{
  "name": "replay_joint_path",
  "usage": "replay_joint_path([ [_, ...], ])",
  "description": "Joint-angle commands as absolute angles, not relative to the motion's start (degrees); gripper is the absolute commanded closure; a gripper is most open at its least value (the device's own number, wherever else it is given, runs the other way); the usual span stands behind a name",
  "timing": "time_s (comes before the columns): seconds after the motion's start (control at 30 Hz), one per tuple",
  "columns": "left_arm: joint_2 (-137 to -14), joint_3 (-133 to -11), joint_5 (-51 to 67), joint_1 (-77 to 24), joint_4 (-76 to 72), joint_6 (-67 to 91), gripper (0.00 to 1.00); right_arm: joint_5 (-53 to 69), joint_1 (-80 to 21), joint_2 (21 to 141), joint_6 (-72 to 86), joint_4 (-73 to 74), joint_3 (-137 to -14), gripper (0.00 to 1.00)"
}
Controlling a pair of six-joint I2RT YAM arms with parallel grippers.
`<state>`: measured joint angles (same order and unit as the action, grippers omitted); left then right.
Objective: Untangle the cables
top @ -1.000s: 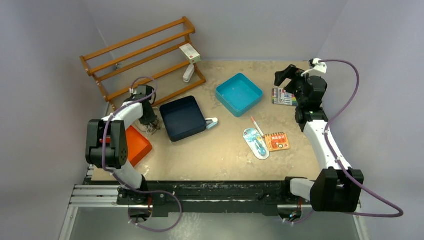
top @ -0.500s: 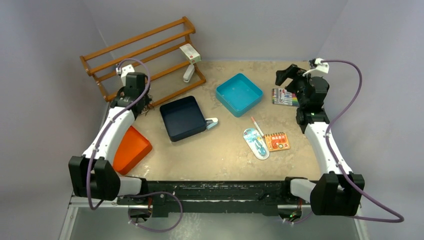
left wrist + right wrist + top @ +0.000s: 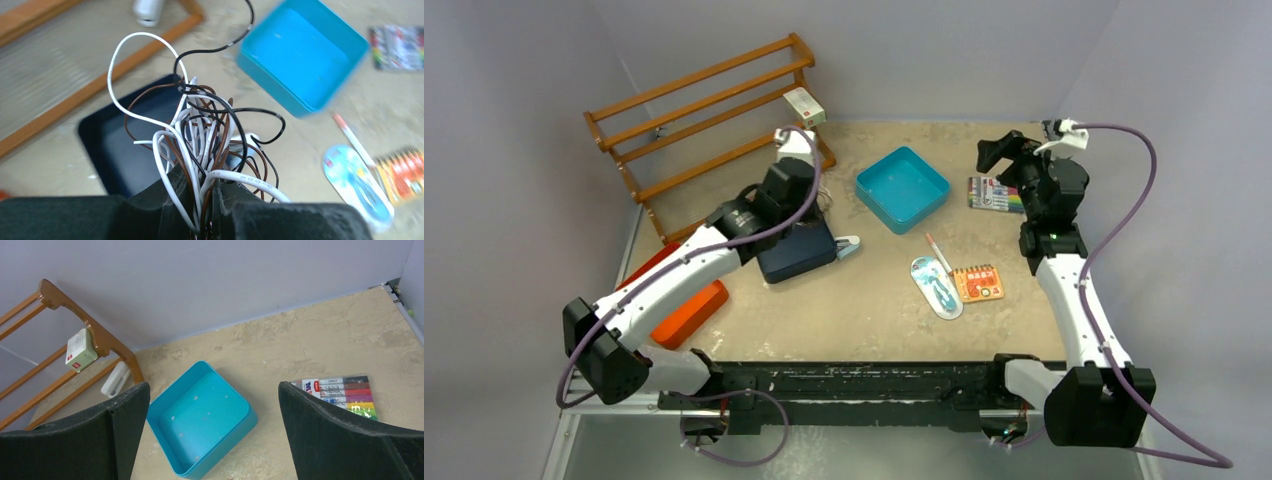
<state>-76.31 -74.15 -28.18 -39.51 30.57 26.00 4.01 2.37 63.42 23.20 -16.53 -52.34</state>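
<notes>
The sandy table (image 3: 874, 330) fills the booth, and the wooden rack (image 3: 694, 110) stands at its far left corner. The left arm reaches over the navy tray (image 3: 802, 256), and the left gripper (image 3: 202, 190) has its fingers pressed together on the cables (image 3: 200, 130). These form one knot of white, black and brown loops fanning out of the jaws above that tray. The wrist camera shows the knot clearly, while from overhead only a few wisps show beside the wrist. One white strand carries grey print, too blurred to read. The right gripper (image 3: 214, 390) hangs high at the far right with its fingers spread wide, holding nothing. Below it sit the teal tray (image 3: 200, 420) and a marker pack (image 3: 340, 395) whose lettering is too small to make out. The orange tray (image 3: 686, 312) lies at the near left, half under the left arm. The overhead and left wrist views show the orange notebook (image 3: 977, 283), the blue oval card (image 3: 936, 287) touching it, and the pen (image 3: 938, 252) just beyond them. The right wrist camera shows a small box (image 3: 80, 351) with a red mark on the rack, its text unreadable.
</notes>
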Motion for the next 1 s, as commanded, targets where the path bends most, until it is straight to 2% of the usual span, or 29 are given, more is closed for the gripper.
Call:
replay_joint_path([
  [0.0, -77.25, -73.63, -17.95, -45.37, 23.25, 21.69, 1.00, 4.07, 2.69, 61.16, 24.02, -18.03, -51.48, 0.01],
  [0.07, -79.27, -73.45, -11.90, -47.26, 22.18, 20.00, 1.00, 4.04, 2.68, 60.91, 24.21, -17.94, -51.23, 0.01],
  [0.23, -84.79, -73.66, -7.33, -53.09, 21.63, 17.24, 1.00, 4.30, 2.72, 61.18, 24.49, -17.82, -50.68, 0.01],
  [0.5, -90.04, -67.28, -2.98, -53.39, 16.05, 17.85, 0.99, 5.19, 2.66, 61.50, 24.64, -18.28, -49.57, 0.01],
  [0.83, -90.43, -63.68, -6.02, -53.27, 11.62, 16.50, 0.53, 7.91, 2.68, 62.21, 22.52, -21.39, -47.70, 0.01],
  [0.97, -87.87, -63.25, -8.25, -52.97, 12.08, 15.92, 0.43, 8.45, 2.64, 62.29, 22.04, -20.98, -47.71, 0.01],
])
